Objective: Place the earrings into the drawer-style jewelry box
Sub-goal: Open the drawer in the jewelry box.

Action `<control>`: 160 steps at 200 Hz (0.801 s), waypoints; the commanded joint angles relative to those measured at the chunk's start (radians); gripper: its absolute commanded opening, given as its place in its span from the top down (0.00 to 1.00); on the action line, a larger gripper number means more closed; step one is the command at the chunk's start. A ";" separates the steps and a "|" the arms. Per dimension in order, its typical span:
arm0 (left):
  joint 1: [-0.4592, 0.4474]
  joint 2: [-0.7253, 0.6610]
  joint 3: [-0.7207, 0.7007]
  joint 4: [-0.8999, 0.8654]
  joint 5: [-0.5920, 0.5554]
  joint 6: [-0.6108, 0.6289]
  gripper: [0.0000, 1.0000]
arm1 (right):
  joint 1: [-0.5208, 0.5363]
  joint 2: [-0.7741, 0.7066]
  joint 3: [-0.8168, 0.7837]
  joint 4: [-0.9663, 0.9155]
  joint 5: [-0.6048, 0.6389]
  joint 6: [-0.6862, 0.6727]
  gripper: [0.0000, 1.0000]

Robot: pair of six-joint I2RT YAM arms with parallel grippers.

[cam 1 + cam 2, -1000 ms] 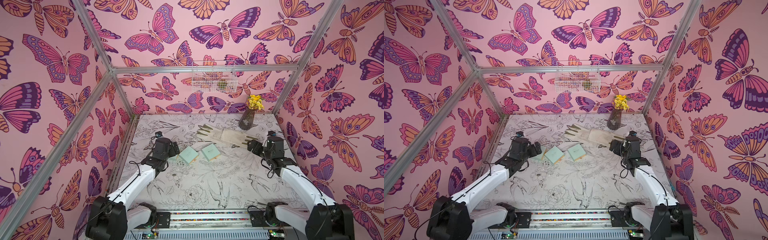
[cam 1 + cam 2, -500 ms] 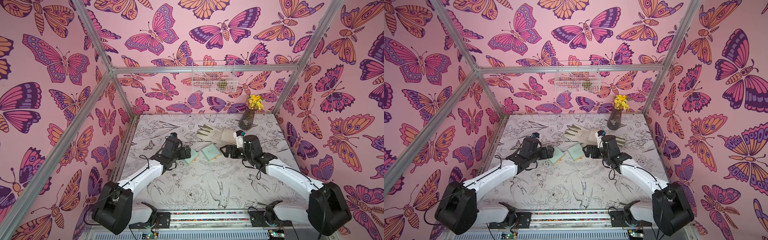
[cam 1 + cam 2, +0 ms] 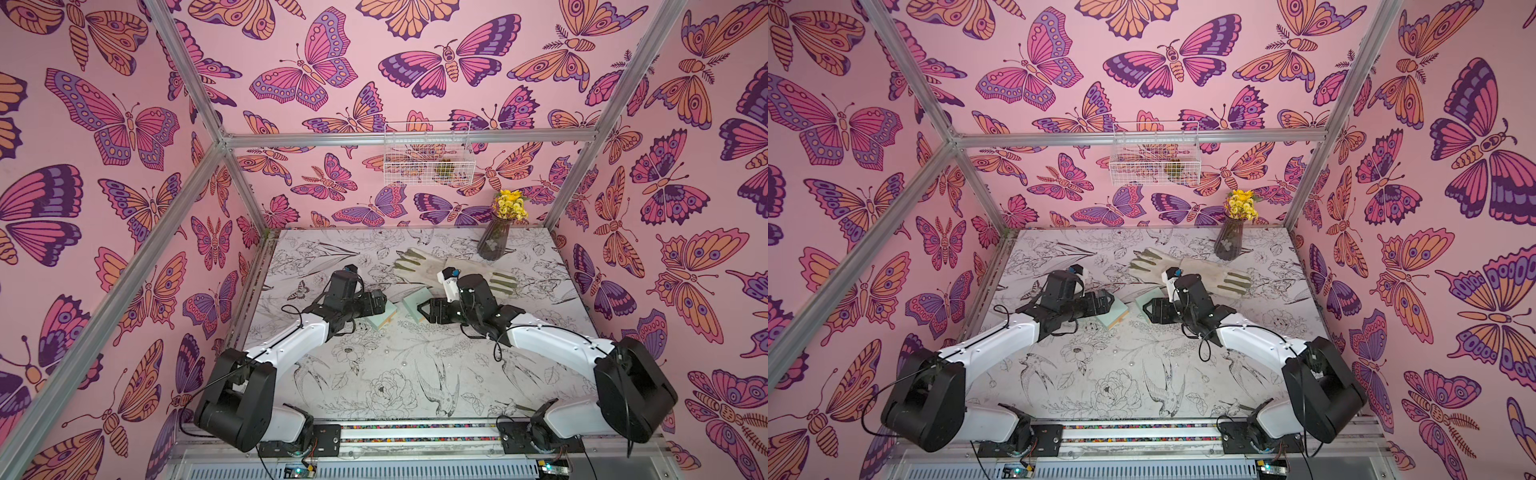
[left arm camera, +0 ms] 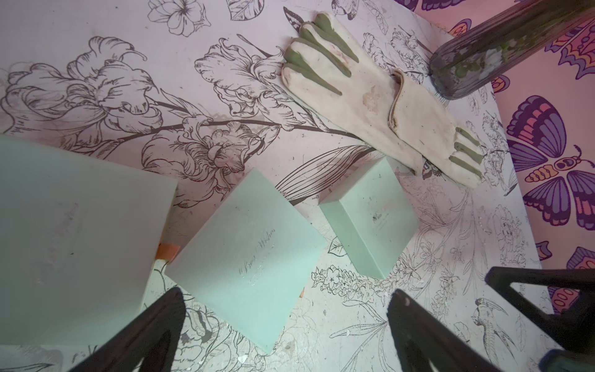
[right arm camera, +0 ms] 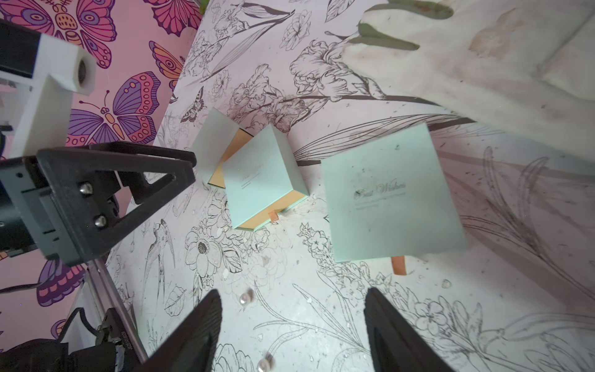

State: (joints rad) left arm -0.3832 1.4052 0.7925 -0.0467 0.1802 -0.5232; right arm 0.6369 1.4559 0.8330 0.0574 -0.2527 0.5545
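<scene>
- Earrings [image 5: 246, 298]: two loose pearl pieces lie bare on the tabletop [image 3: 374, 395], at about 6 o'clock of the mint boxes. One sits just ahead of a fingertip of the right gripper [image 5: 293, 291]. The second pearl [image 5: 264, 365] lies closer in under that arm. Neither is held and neither is in a box.
- Jewelry box [image 5: 392, 193]: mint green with script on top, it lies flat near the tabletop's centre. Its drawer is pushed in and its orange ribbon tab [image 5: 399, 264] pokes out at 6 o'clock.
- Second jewelry box [image 5: 264, 180]: it lies near the first at 9 o'clock, not touching. Its orange drawer shows past the mint sleeve on one side.
- The right gripper hovers low at the 3 o'clock edge of the ribbon-tab box, its jaws partly apart with nothing between them.
- The left gripper [image 4: 288, 291] sits at the 9 o'clock side of the second box, its jaws spread wide and empty.
- A pair of white gloves [image 3: 419, 266] with green finger stripes lies overlapped at 12 to 1 o'clock of the boxes.
- A dark vase [image 3: 494, 241] of yellow flowers stands at the tabletop's 1 o'clock corner.
- A wire basket [image 3: 428, 153] hangs on the wall at 12 o'clock.
</scene>
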 commanded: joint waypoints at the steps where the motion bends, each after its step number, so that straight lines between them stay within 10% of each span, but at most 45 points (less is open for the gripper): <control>1: 0.029 0.000 -0.001 0.027 0.055 -0.022 0.01 | 0.021 0.048 0.076 -0.056 -0.016 0.004 0.35; 105: 0.092 0.063 0.014 0.045 0.149 0.018 0.18 | 0.043 0.253 0.219 -0.193 -0.129 -0.003 0.62; 160: -0.019 0.191 0.143 0.038 0.187 0.109 0.18 | -0.026 0.161 0.088 -0.122 -0.024 0.130 0.74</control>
State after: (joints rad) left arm -0.3542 1.5471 0.8680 -0.0177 0.3244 -0.4728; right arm 0.6540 1.6749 0.9863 -0.0963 -0.3054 0.6144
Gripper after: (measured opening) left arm 0.820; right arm 0.266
